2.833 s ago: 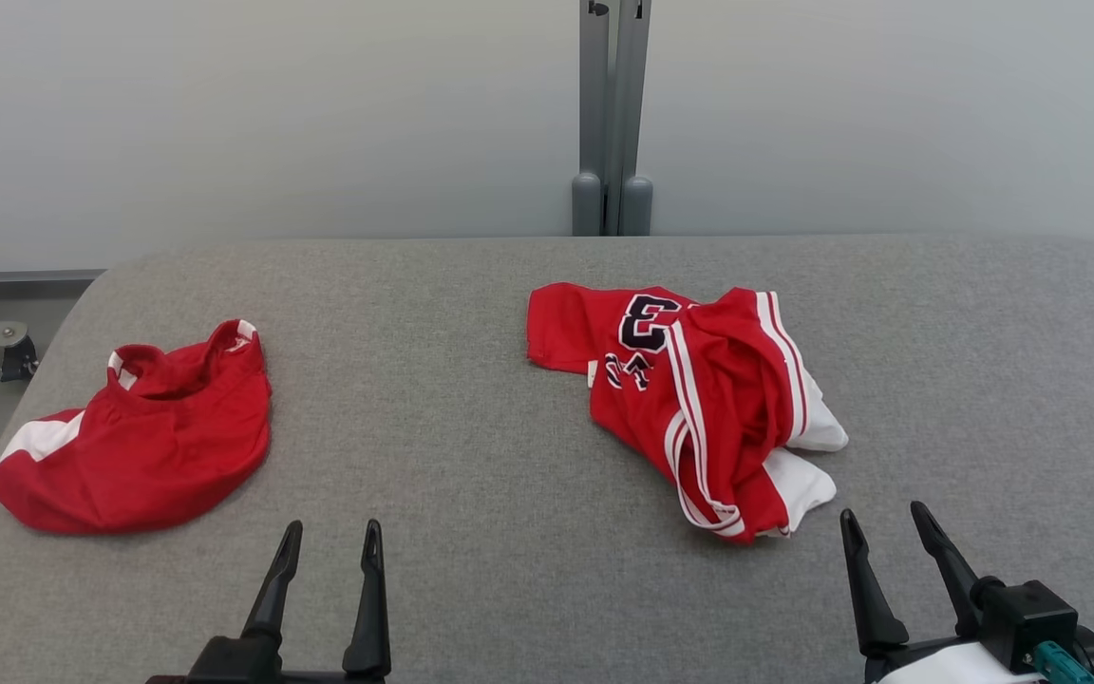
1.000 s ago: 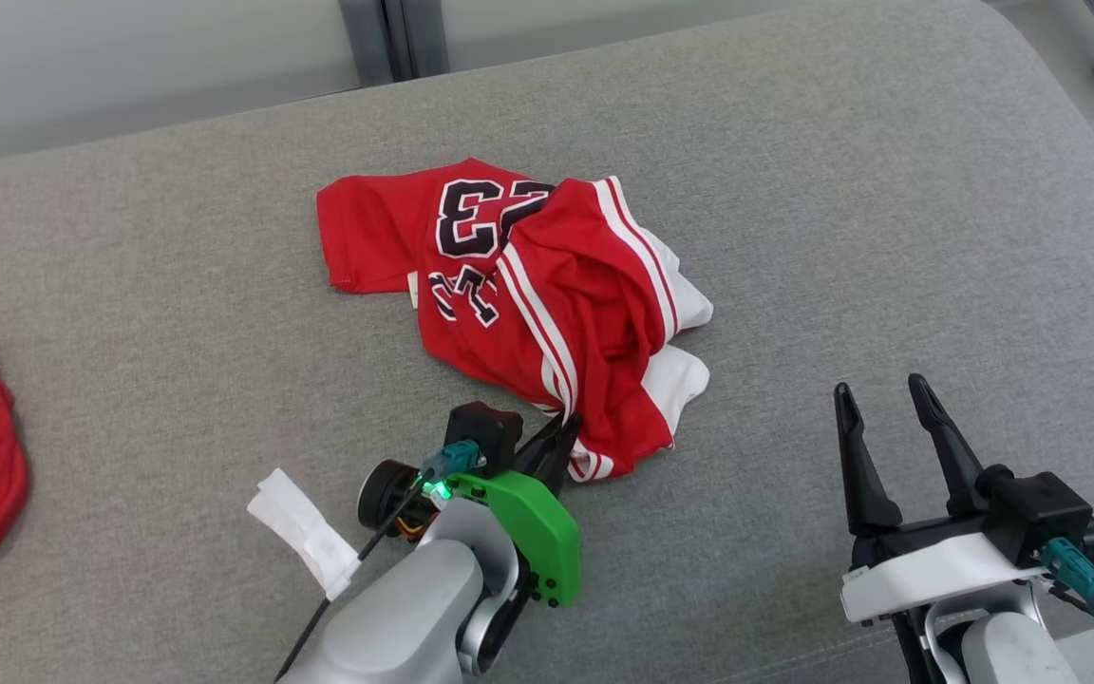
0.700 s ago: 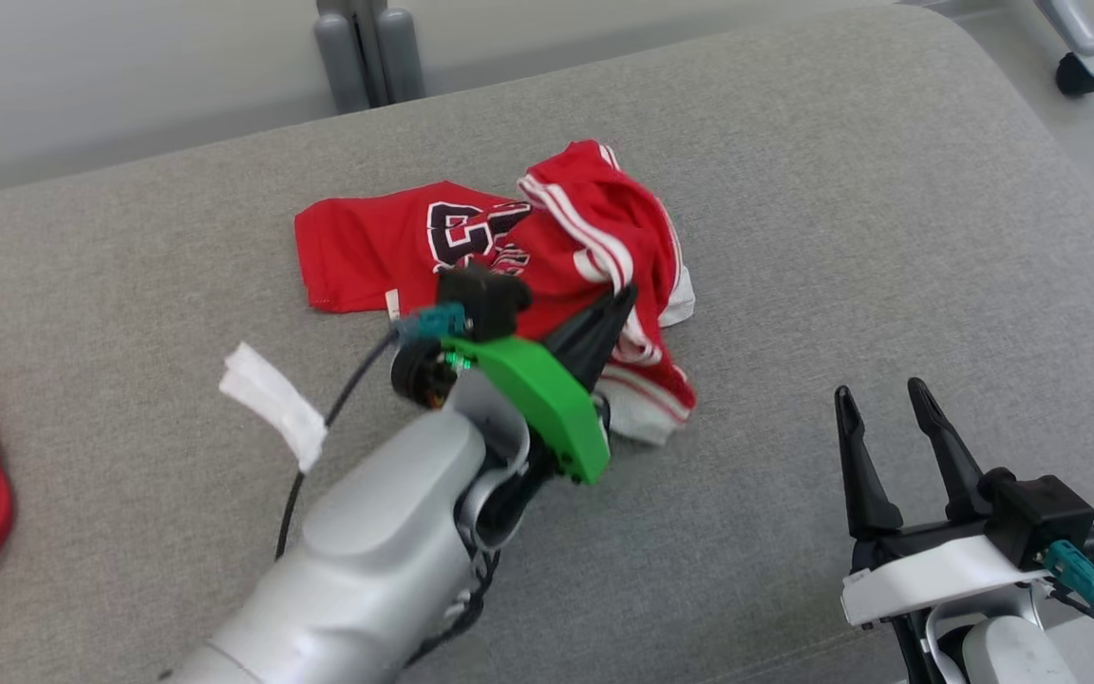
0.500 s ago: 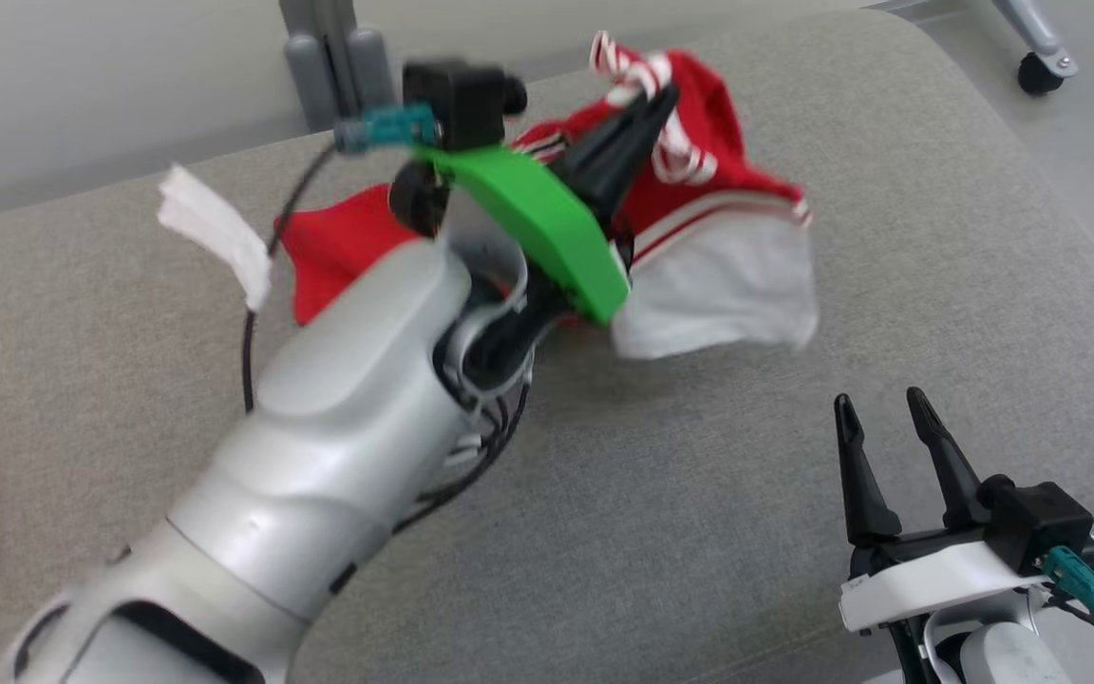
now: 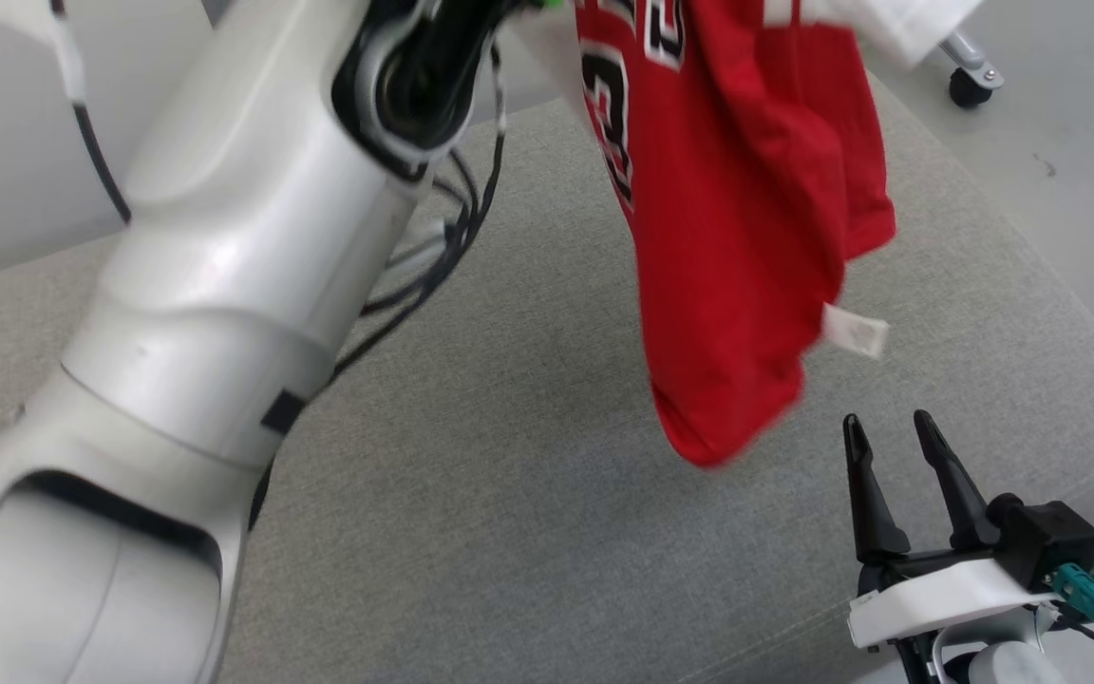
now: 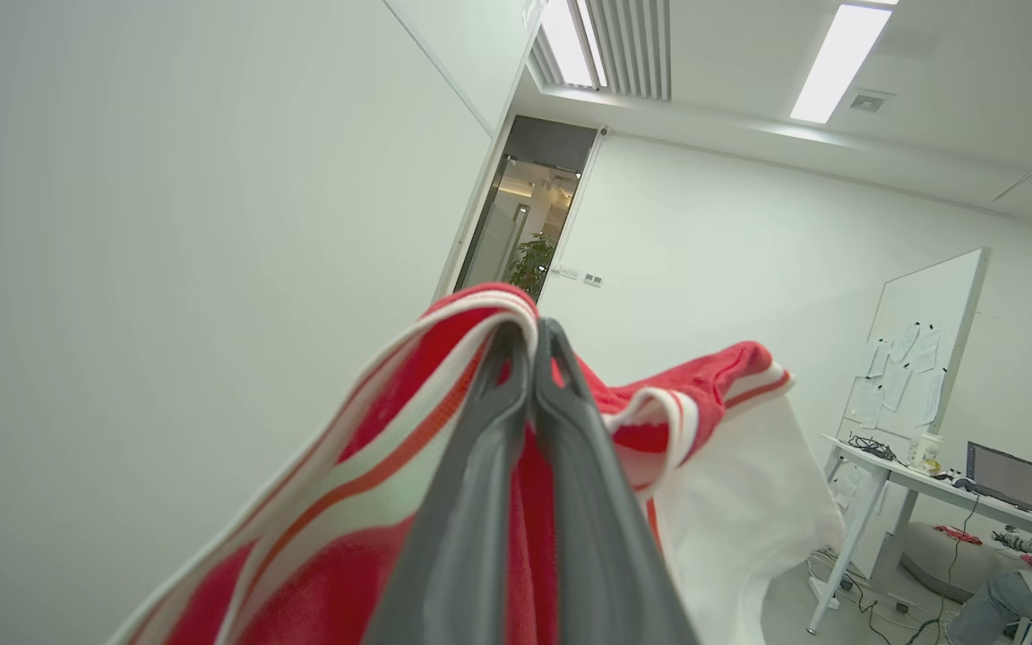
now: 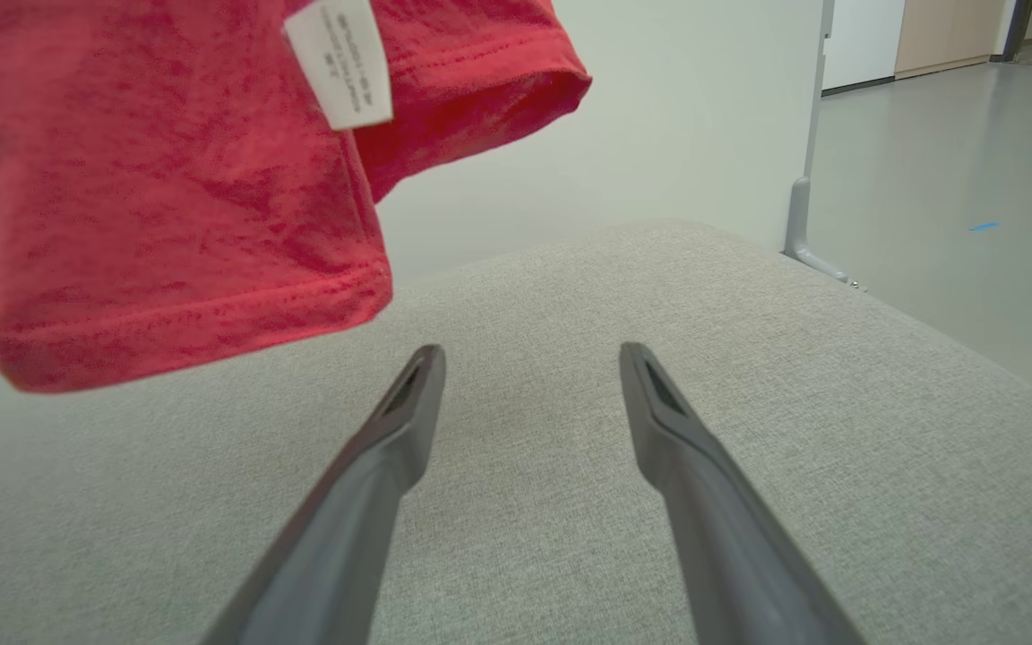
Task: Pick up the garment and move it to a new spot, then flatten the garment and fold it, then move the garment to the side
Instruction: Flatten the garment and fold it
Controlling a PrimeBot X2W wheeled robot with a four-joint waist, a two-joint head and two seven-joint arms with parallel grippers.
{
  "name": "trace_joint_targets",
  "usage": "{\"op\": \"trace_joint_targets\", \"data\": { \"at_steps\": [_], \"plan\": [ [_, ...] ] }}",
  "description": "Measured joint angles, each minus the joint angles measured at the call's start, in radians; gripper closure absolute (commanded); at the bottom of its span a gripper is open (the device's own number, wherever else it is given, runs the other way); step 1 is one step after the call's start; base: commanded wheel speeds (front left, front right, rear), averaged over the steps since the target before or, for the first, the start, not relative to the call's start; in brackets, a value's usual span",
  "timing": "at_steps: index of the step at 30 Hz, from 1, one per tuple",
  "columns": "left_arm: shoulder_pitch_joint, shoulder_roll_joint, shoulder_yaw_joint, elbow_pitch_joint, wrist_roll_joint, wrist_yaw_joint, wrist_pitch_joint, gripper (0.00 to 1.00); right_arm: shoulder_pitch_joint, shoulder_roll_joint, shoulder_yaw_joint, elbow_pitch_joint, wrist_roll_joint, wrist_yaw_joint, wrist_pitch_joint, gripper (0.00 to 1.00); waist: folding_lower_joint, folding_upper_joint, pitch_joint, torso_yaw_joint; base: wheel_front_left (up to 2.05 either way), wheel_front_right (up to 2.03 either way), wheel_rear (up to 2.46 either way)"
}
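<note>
From the head view, we are looking at our left arm point(image 5: 224, 237) rising steeply across the left of the frame, so the red garment point(image 5: 746, 237) is hanging in the air above the grey worktop point(image 5: 509, 494). Its lowest hem is dangling clear of the cloth surface, which we judge is what the move to a new spot needs. A small white label point(image 5: 854, 331) is sticking out from its right edge. Our right fingers point(image 5: 865, 494) are resting at the lower right, spread wide and holding nothing, near the hanging hem but apart from it. They are probably waiting to help with the flattening. In the left wrist view, our left fingers point(image 6: 480, 466) are pressing tightly together on a red and white striped edge of the garment point(image 6: 346, 502), and the fabric is draping down on both sides. A pinch on a trimmed edge is letting the rest fall open under its own weight. In the right wrist view, the right fingers point(image 7: 373, 475) are standing wide apart over the bare worktop point(image 7: 749, 376). The garment's point(image 7: 167, 179) bottom hem and label point(image 7: 337, 63) are hanging above and to the left of them, touching neither finger.
</note>
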Motion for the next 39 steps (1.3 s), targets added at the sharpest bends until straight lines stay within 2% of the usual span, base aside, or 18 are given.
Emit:
{"op": "trace_joint_targets", "data": {
  "at_steps": [5,11,17,23,27,29,32,35,39],
  "plan": [
    [0.319,0.064,-0.029,0.026,-0.06,0.0,0.003,1.0,0.012,0.001,-0.034,-0.012,-0.006,0.0,0.0,0.0,0.0,0.0,-0.004,0.036,0.0,0.0,0.0],
    [0.645,0.156,-0.011,0.032,-0.09,0.011,-0.084,1.0,0.014,0.0,-0.049,-0.019,-0.034,0.0,0.0,0.0,0.0,0.0,0.009,0.101,0.0,0.0,0.0],
    [0.816,0.189,0.082,0.009,-0.09,0.029,-0.112,1.0,0.013,0.0,-0.058,-0.023,-0.057,0.0,0.0,0.0,0.0,0.0,0.018,0.166,0.0,0.0,0.0],
    [0.958,0.211,0.21,-0.05,-0.078,0.081,-0.116,1.0,0.013,0.0,-0.053,-0.026,-0.064,0.0,0.0,0.0,0.0,0.0,0.022,0.224,0.0,0.0,0.0],
    [1.035,0.211,0.242,-0.101,-0.036,0.105,-0.116,0.99,0.015,0.001,-0.05,-0.026,-0.071,0.0,0.0,0.0,0.0,0.0,0.023,0.257,0.0,0.0,0.0],
    [1.046,0.228,0.254,-0.119,0.038,0.131,-0.116,0.0,0.016,0.0,-0.049,-0.025,-0.073,0.0,0.0,0.0,0.0,0.0,0.022,0.271,0.0,0.0,0.0],
    [1.066,0.252,0.301,-0.158,0.221,0.206,-0.116,0.0,0.016,0.001,-0.045,-0.022,-0.076,0.0,0.0,0.0,0.0,0.0,0.02,0.285,0.0,0.0,0.0],
    [1.114,0.247,0.362,-0.231,0.387,0.282,-0.118,0.0,0.016,0.001,-0.045,-0.021,-0.079,0.0,0.0,0.0,0.0,0.0,0.012,0.287,0.0,0.0,0.0],
    [1.183,0.268,0.371,-0.32,0.582,0.373,-0.118,0.0,0.017,0.001,-0.041,-0.022,-0.081,0.0,0.0,0.0,0.0,0.0,0.008,0.277,0.0,0.0,0.0]
  ]
}}
